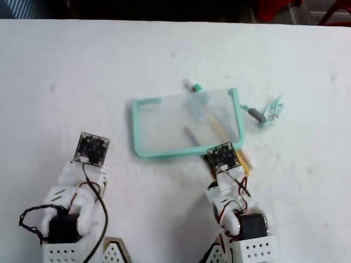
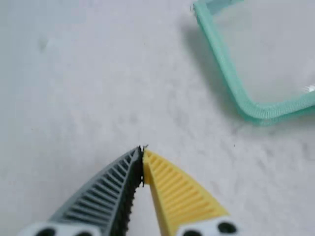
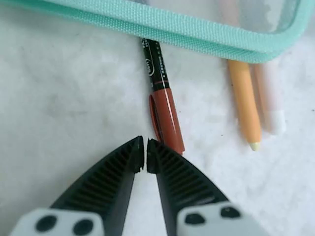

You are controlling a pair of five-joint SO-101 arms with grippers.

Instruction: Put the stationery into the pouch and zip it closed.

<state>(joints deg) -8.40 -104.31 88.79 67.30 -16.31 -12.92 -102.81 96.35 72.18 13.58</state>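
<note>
A clear pouch [image 1: 164, 123] with a teal zipper edge [image 3: 162, 27] lies flat mid-table. A red-capped pen [image 3: 162, 105] and an orange pencil [image 3: 243, 103] stick out from under its near edge, with a pale pen [image 3: 272, 105] beside the pencil. My right gripper [image 3: 145, 153] is shut, its tips just short of the red cap and holding nothing. My left gripper [image 2: 142, 156] is shut over bare table, off the pouch's near left corner [image 2: 256, 110]. From above, the right arm [image 1: 222, 156] sits at the pouch's near right edge and the left arm [image 1: 92, 148] to its left.
The zipper pull with a teal clip [image 1: 266, 112] lies on the table right of the pouch. A small teal-capped item [image 1: 193, 86] pokes out at the pouch's far edge. The white table [image 1: 66, 71] stretches wide to the left and back.
</note>
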